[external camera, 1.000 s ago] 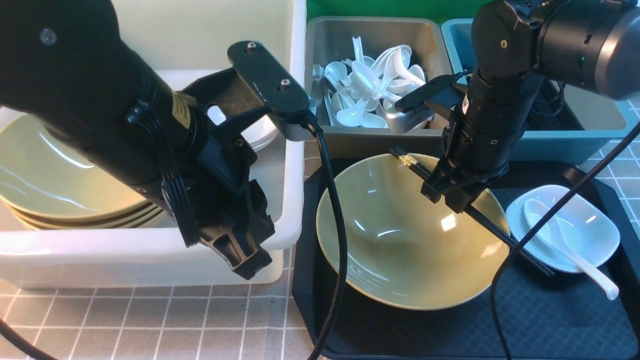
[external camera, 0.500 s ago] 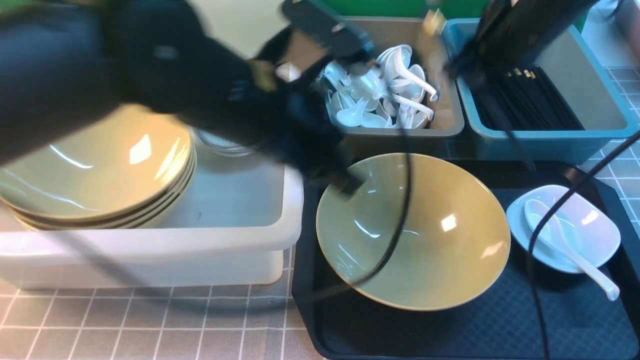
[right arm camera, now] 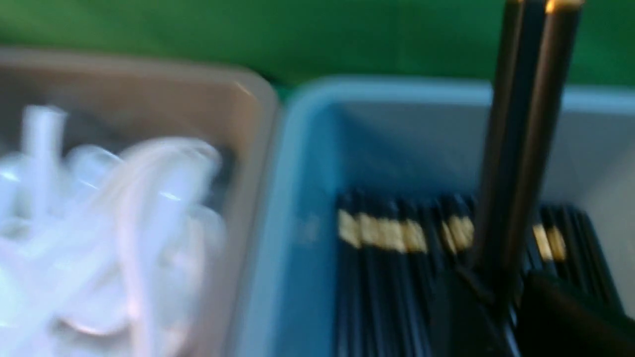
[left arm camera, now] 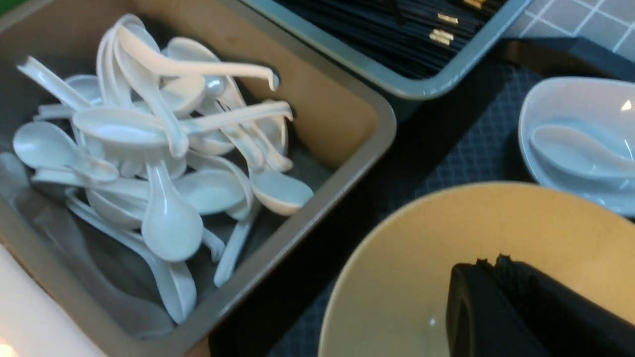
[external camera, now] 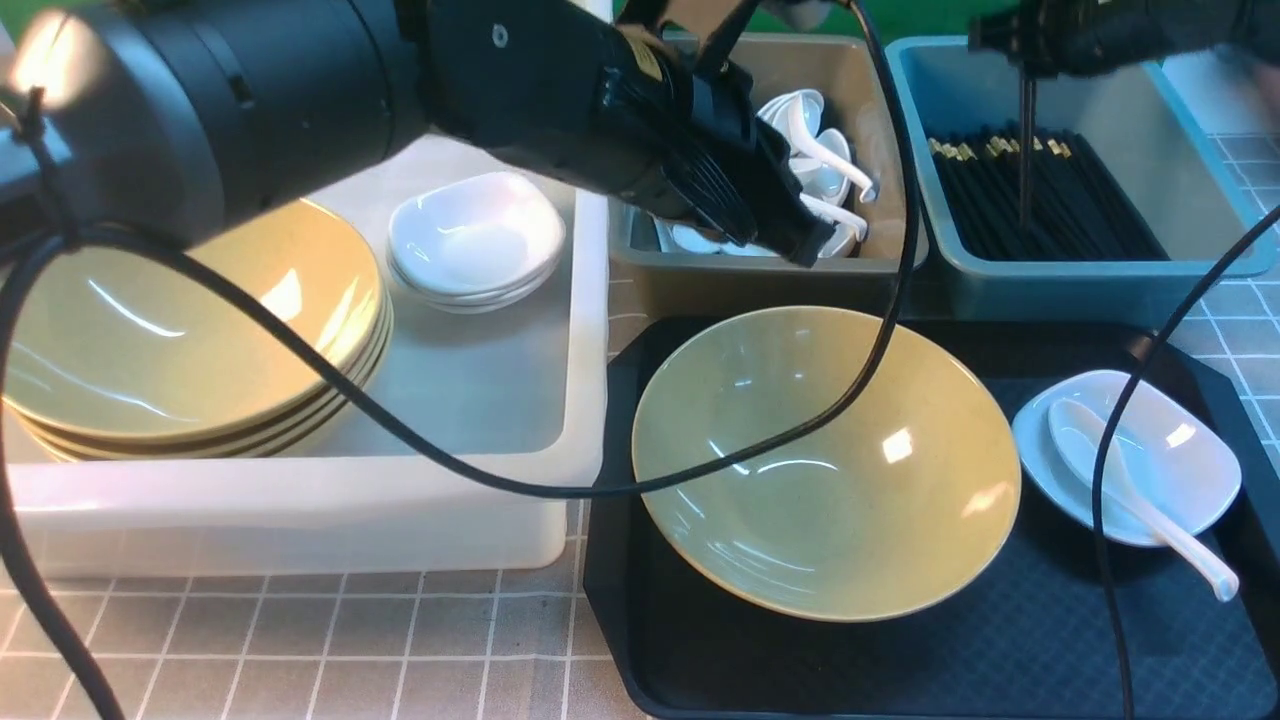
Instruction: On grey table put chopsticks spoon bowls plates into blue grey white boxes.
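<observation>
Olive-yellow bowl (external camera: 830, 470) sat on black tray (external camera: 900, 670), white plate (external camera: 1190, 450) holding spoon (external camera: 1130, 495) beside it. Right gripper (external camera: 1028, 60) pinched chopsticks (external camera: 1027, 150), hanging upright over blue box (external camera: 1100, 285). Left gripper (left arm camera: 488, 270), jaws pressed together, empty, hovered by front rim of grey box (external camera: 760, 285).

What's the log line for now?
right hand: shut on chopsticks, over blue box | left hand: near grey box | tray: bowl, plate, spoon
</observation>
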